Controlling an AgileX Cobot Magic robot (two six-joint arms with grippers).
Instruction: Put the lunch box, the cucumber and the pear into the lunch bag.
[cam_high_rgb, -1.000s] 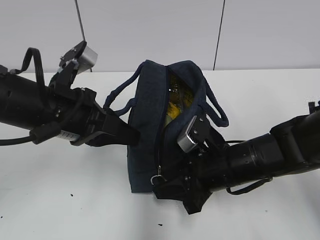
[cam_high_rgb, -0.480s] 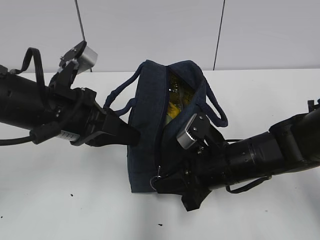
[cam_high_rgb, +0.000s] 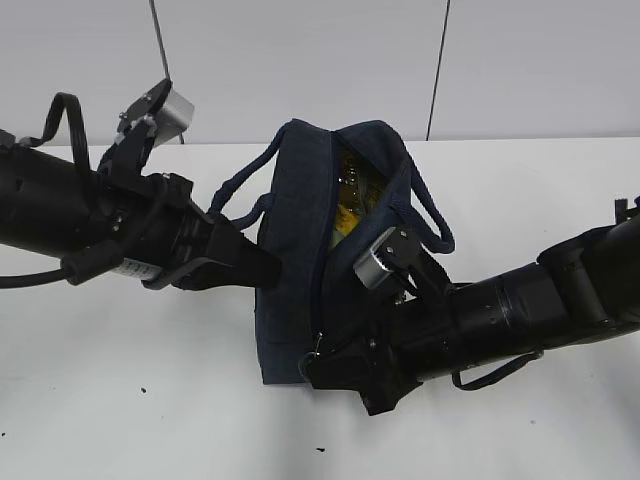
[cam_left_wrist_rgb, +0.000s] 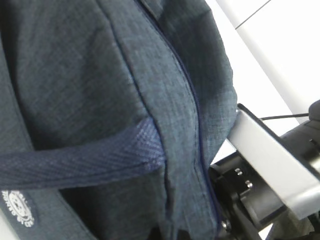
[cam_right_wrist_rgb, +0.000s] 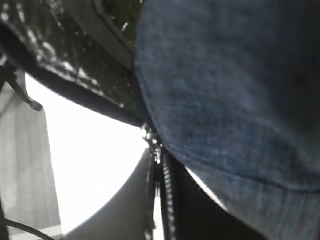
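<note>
lunch bag (cam_left_wrist_rgb: 90, 85) fills frame | handle strap (cam_left_wrist_rgb: 80, 162) crosses it | zipper seam (cam_left_wrist_rgb: 192, 110) open

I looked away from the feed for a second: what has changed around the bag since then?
The right gripper, at the lunch bag's near zipper end, closed. The left gripper kept pressing the bag's side. The bag's top stays open, something yellow inside.
</note>
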